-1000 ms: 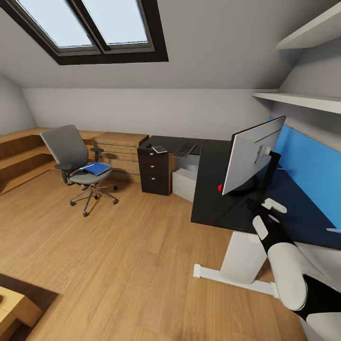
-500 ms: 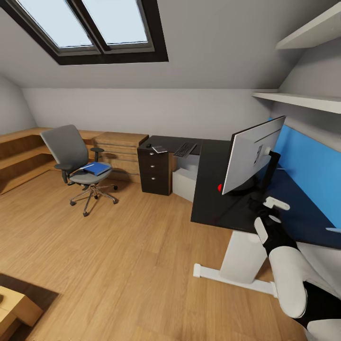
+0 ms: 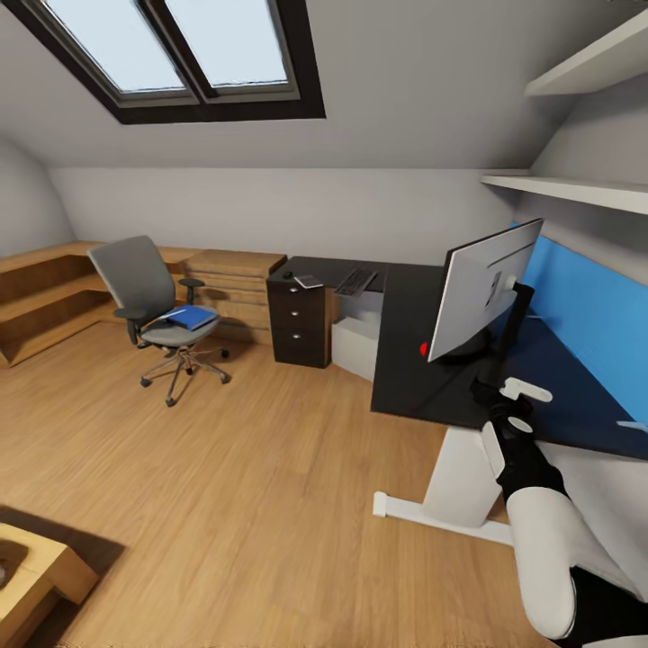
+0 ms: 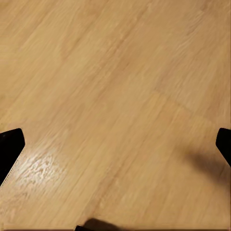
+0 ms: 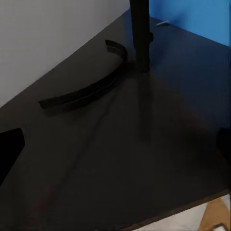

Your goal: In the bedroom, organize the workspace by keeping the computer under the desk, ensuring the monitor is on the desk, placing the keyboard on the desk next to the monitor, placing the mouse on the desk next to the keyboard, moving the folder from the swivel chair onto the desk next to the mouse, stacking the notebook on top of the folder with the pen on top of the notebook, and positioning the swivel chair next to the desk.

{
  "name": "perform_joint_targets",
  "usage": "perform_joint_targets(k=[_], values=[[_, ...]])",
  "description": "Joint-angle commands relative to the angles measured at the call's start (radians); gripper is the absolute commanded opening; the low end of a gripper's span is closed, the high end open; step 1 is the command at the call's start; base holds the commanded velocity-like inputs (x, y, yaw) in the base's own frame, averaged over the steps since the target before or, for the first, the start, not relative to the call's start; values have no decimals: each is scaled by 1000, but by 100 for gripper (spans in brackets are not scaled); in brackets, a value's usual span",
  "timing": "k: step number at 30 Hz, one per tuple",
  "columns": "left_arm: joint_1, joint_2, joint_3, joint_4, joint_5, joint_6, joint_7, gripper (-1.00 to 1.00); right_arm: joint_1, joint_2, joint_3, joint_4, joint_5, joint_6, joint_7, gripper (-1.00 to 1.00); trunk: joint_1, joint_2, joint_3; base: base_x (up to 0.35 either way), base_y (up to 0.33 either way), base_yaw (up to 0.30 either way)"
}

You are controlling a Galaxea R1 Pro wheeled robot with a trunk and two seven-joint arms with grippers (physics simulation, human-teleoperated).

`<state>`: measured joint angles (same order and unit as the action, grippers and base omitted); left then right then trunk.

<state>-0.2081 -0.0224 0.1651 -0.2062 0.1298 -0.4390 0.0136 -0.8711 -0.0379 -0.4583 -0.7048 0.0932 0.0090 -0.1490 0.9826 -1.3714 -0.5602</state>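
My right gripper [image 3: 515,403], spread wide and empty, hovers over the desk [image 3: 409,360] at right, just below the monitor [image 3: 481,290], while the folder [image 3: 191,317] lies far left on the chair [image 3: 148,292].

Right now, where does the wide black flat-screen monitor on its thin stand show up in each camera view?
Head view: wide black flat-screen monitor stands right of centre on the glossy black desk.
Right wrist view: its thin stand rising from the desk.
Left wrist view: light wood floor.
Shared landmark: the blue upright panel.
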Motion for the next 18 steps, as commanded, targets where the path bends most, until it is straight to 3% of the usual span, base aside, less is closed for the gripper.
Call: perform_joint_targets(k=[1, 10, 18], values=[[-1, 0, -1, 1, 7, -3, 0, 100, 3, 2, -2, -6, 10, 8, -2, 100, 0, -1, -1, -156, 196, 0], [-1, 1, -1, 1, 7, -3, -1, 100, 10, 5, -2, -15, 11, 26, -1, 100, 0, -1, -1, -140, 234, 0], [-1, 0, -2, 1, 6, -3, -1, 100, 11, 15, 3, 21, 13, 27, -8, 100, 0, -1, -1, -42, 252, 0]])
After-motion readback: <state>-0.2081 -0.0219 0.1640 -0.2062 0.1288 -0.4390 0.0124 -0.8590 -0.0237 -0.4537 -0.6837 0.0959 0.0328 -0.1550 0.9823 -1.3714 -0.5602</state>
